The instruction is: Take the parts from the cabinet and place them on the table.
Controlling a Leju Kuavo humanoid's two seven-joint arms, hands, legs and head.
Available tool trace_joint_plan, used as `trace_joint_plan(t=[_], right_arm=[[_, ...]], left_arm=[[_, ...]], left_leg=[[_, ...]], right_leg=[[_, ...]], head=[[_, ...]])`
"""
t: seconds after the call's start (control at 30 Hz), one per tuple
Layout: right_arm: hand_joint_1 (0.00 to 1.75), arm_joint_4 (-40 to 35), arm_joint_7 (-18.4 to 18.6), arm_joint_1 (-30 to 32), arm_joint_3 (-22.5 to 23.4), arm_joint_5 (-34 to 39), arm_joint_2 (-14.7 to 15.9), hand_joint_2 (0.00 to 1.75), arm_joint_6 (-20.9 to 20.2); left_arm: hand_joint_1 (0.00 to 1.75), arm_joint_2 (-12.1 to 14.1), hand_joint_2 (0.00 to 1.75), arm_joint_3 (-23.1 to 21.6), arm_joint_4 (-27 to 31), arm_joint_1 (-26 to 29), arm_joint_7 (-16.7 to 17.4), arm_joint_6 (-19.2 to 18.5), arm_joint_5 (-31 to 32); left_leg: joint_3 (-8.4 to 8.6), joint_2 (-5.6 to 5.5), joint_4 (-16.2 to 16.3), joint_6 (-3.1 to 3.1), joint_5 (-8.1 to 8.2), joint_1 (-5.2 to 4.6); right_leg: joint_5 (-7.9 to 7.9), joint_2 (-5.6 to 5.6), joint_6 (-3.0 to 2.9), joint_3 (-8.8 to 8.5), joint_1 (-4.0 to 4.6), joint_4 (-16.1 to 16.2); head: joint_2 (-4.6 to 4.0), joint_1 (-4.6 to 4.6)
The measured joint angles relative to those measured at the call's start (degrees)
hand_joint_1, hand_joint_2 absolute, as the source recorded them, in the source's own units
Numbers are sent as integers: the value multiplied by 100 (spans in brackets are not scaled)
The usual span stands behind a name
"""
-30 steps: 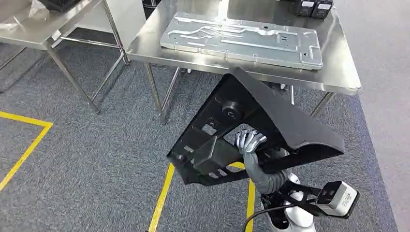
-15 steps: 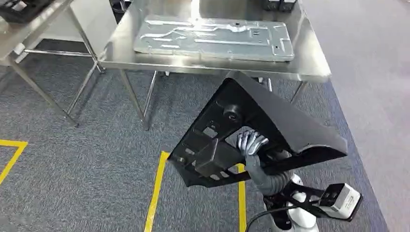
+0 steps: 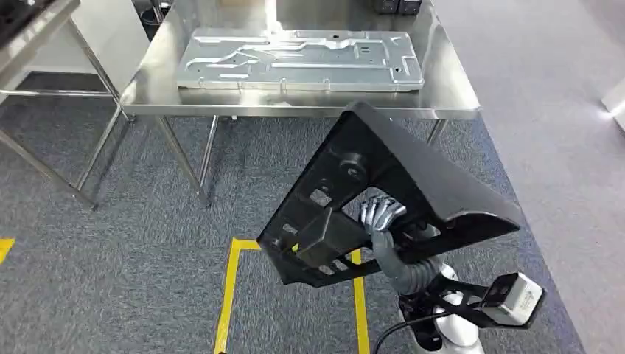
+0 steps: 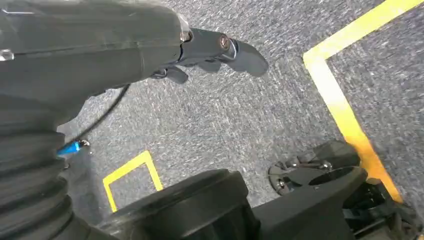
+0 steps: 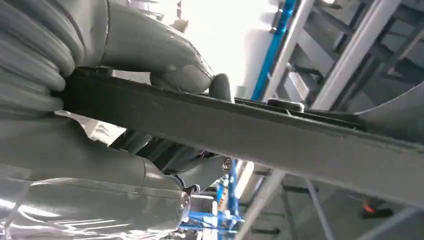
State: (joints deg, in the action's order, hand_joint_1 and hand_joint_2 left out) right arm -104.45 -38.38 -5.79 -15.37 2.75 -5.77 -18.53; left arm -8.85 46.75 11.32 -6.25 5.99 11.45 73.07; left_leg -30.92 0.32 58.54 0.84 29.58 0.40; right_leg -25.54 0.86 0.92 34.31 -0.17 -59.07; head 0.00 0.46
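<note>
The left hand hangs over the floor, fingers open, holding nothing. The metal plate lies along the table front edge. The right hand grips the black part, short of the table. Step: carry. Next: advance, set it on free table surface.

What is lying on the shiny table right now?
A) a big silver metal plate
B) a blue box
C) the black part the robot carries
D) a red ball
A: a big silver metal plate lies flat on the steel table, while the black part is off the table, held in the right hand in front of the table's edge.
</note>
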Motion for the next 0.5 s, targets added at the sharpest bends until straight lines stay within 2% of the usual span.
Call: trace_joint_plan(t=[0.03,0.1,0.17,0.2,0.23,0.27,0.3,0.33,0.37,0.4,0.43,0.47,0.5], right_arm=[[166,0,17,0,-15,0,2,175,7],[166,-20,37,-6,-33,0,7,175,11],[166,-39,35,-21,-37,0,9,175,13],[166,-39,37,-9,-37,0,9,175,15],[166,-39,37,-1,-37,0,18,175,15],[166,-39,39,1,-37,0,26,175,15],[166,-39,39,0,-37,0,31,175,15],[166,-39,39,-2,-37,0,33,175,15],[166,-46,39,-2,-37,0,35,175,15],[166,-46,39,-3,-37,0,37,175,15],[166,-39,41,-5,-39,2,46,175,19],[166,-48,50,-11,-39,0,46,175,26],[166,-63,57,-6,-39,-7,46,175,35]], left_arm=[[0,-2,175,0,0,3,2,2,2],[0,-9,175,0,0,9,6,0,11],[0,-11,175,0,0,26,9,0,15],[0,-11,175,0,0,32,9,2,15],[0,-9,175,0,0,39,7,0,15],[0,-11,175,0,0,50,9,0,13],[0,-11,175,0,0,58,9,0,15],[0,-11,175,0,0,64,9,0,15],[0,-11,175,0,0,72,9,0,15],[0,-13,175,0,-2,100,9,0,18],[0,-22,175,0,-4,100,9,0,18],[0,-24,175,2,-4,94,9,0,20],[0,-26,175,0,-4,84,9,4,35]], left_leg=[[22,-1,-20,45,-2,-3],[166,-2,-73,89,-16,31],[225,5,-82,126,15,31],[250,8,-82,134,45,26],[279,7,-81,133,77,25],[326,4,-82,131,118,25],[384,-2,-82,126,163,26],[475,-6,-83,117,226,28],[578,-6,-87,102,300,27],[602,3,-105,83,365,28],[665,6,-106,50,400,17],[634,11,-135,6,430,19],[716,25,-200,-36,452,17]], right_leg=[[24,2,38,1,-2,-44],[-46,-26,89,32,-21,-185],[-352,-40,156,446,-36,-902],[-517,-42,175,740,-47,-1359],[-562,-43,186,960,-55,-1647],[-483,-45,179,1076,-59,-1700],[-312,-49,174,1063,-60,-1520],[-27,-53,147,925,-59,-1101],[310,-58,116,716,-55,-551],[597,-88,69,594,-36,-105],[419,-106,50,621,17,-155],[323,-110,0,596,42,-73],[389,-107,-51,576,49,-80]], head=[[0,4],[0,18],[0,24],[0,24],[0,24],[0,24],[0,24],[0,24],[0,26],[0,32],[0,-3],[2,2],[0,0]])
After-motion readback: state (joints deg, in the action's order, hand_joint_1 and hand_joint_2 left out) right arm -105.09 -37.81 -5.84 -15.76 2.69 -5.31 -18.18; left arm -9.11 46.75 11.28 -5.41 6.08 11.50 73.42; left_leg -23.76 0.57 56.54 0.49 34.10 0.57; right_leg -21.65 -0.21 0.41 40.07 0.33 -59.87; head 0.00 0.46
